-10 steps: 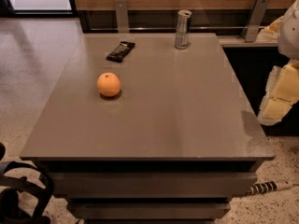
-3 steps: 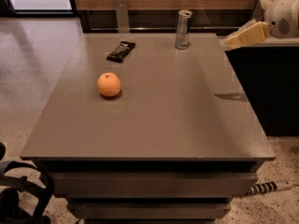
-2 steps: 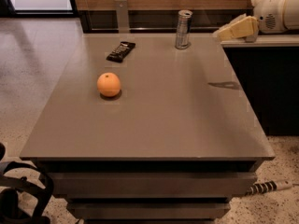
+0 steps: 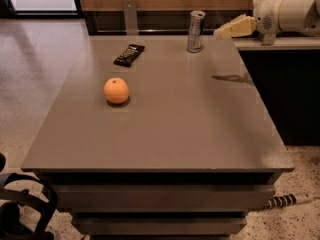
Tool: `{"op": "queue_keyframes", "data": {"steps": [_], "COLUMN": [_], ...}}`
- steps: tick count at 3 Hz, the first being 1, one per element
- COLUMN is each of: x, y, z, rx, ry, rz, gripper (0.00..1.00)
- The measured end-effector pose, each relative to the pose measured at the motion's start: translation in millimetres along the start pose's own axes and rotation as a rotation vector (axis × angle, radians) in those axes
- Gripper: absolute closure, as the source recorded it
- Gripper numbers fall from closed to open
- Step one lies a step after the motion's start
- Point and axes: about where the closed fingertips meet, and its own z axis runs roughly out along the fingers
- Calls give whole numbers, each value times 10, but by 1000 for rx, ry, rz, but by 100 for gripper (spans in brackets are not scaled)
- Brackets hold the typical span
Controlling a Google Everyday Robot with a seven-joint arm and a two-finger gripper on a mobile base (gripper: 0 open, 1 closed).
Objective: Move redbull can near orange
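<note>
The redbull can [image 4: 195, 31], slim and silver-grey, stands upright at the far edge of the grey table [image 4: 165, 119]. The orange [image 4: 116, 90] sits on the table left of centre, well apart from the can. My gripper [image 4: 222, 32] comes in from the right, above the table's far right corner, a short way right of the can and not touching it. It holds nothing.
A flat dark wrapped bar [image 4: 129, 54] lies at the far left of the table, between the can and the orange. A dark counter [image 4: 280, 44] runs along the right side under my arm. A wall with metal posts stands behind the table.
My arm has moved from the table's right side and swung left, so the gripper now sits close to the can. The can, orange and bar have not moved.
</note>
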Motion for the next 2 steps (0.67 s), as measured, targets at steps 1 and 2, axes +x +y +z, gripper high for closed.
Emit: {"op": "queue_keyframes", "data": {"steps": [1, 2], "x": [30, 19], "y": [-42, -47], "z": [311, 648], "rx": [-11, -46], "ry": [-8, -48], "rz": [27, 74], "gripper": [0, 0]}}
